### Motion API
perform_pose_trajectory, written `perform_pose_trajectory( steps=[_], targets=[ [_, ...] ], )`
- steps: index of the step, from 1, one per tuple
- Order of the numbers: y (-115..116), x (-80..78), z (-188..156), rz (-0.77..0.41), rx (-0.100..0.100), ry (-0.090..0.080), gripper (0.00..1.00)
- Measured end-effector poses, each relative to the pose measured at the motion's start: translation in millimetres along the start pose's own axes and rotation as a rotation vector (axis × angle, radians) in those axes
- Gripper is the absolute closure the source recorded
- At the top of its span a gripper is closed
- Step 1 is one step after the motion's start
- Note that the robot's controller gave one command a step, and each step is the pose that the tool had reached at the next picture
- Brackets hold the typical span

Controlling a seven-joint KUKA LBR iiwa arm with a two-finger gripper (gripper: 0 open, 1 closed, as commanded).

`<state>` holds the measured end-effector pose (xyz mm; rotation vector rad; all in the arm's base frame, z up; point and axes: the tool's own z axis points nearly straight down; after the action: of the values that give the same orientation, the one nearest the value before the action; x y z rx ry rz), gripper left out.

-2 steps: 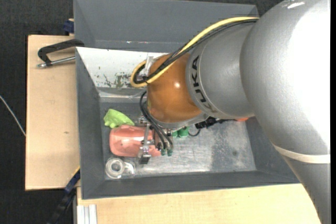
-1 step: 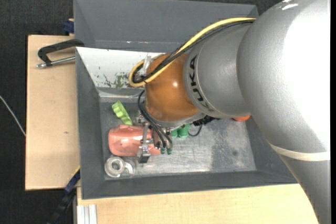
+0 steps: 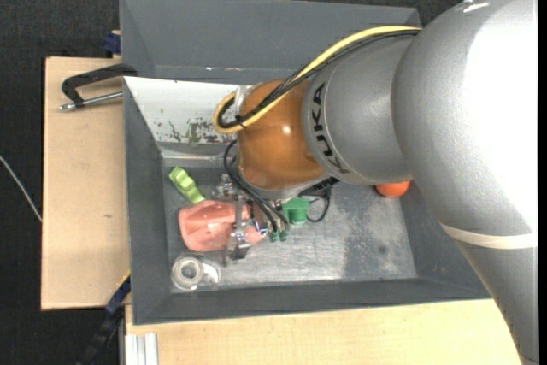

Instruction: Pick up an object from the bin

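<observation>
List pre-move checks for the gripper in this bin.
1. The gripper is down at the right end of the pink lump: ok.
2. Grip on the pink lump: cannot tell.
3. Lime-green piece is apart from the gripper: ok.
4. Clear ring is apart from the pink lump: cannot tell, they lie very close.
5. Orange object is well away from the gripper: ok.

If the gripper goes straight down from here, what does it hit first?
Probably the right end of the pink rounded object beneath the gripper; depth is unclear, so it could miss onto the bin floor.
</observation>
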<state>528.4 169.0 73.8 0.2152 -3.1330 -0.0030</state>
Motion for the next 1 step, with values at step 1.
perform_pose_trajectory(
  steps=[1],
  targets=[
    [-10.0, 4.1, 1.0, 0.096, -0.001, -0.015, 1.0]
  ],
)
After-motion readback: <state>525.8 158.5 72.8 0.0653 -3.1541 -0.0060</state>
